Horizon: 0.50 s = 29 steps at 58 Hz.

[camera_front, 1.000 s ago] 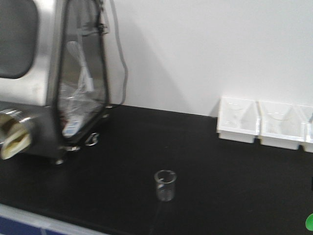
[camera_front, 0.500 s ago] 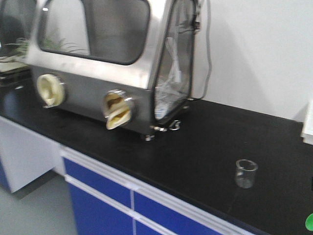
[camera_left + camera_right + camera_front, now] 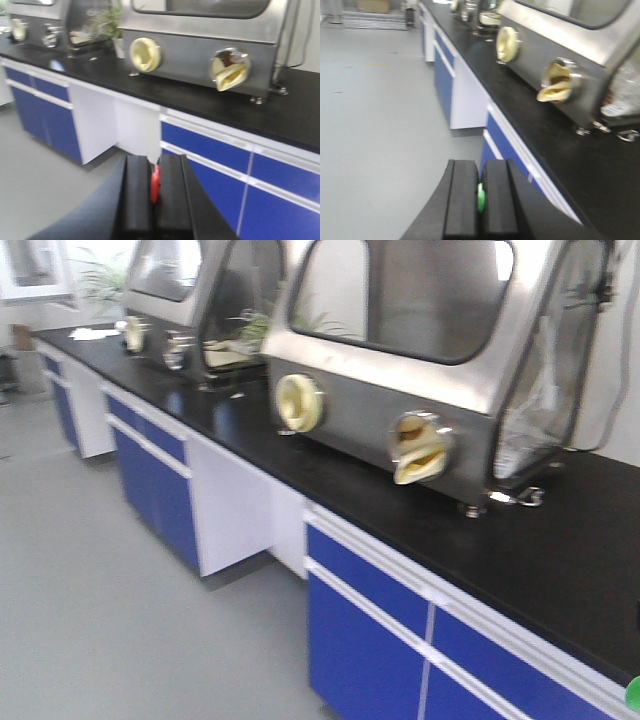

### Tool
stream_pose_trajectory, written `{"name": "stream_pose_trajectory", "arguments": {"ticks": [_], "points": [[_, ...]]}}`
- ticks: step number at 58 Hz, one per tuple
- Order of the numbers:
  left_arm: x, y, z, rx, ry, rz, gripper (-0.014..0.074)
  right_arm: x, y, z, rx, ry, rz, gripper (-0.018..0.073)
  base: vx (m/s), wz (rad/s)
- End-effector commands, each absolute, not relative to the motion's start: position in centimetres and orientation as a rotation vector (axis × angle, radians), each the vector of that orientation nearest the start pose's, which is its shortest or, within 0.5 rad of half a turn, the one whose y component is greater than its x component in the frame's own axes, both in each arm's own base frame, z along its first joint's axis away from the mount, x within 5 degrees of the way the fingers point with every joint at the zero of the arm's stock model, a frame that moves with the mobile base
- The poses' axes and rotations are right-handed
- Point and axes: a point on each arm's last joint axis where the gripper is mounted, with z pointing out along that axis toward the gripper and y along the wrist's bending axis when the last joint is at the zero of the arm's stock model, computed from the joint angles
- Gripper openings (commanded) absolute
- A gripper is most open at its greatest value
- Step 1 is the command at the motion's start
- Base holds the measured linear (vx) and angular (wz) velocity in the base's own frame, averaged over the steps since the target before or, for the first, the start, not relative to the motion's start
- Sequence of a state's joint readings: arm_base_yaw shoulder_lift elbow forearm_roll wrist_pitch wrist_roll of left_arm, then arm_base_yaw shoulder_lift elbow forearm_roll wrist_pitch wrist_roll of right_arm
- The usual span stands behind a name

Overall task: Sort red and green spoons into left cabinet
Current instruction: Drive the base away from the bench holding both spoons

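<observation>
Facing a long black-topped counter point(image 3: 560, 560) with blue drawer fronts point(image 3: 365, 640) and steel glove boxes point(image 3: 420, 390), both spoons are shown held aloft, not set down. The red spoon point(image 3: 155, 184) is pinched between the closed fingers of the left gripper point(image 3: 154, 165), and the green spoon point(image 3: 481, 197) is likewise clamped in the right gripper point(image 3: 480, 172). Only a sliver of each is visible (a green tip is also glimpsed at the front view's lower right corner). The tight hold is judged to be for transport, since the left cabinet is nowhere in view and must be reached before either spoon can be shelved.
</observation>
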State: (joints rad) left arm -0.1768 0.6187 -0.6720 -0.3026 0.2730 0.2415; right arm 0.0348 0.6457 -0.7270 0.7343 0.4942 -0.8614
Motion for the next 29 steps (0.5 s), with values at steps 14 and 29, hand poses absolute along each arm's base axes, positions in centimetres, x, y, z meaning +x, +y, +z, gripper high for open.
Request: {"name": "stream_pose_trajectory", "arguments": {"ticks": [14, 29], "points": [[12.35, -2.82, 38.01, 0.131, 1.591, -0.247, -0.0003, 12.48, 3.04, 38.23, -0.37, 1.658, 0.164, -0.0003, -0.13, 0.62], [12.35, -2.82, 38.01, 0.131, 1.591, -0.247, -0.0003, 12.48, 3.04, 38.23, -0.37, 1.658, 0.164, -0.0003, -0.08, 0.62]]}}
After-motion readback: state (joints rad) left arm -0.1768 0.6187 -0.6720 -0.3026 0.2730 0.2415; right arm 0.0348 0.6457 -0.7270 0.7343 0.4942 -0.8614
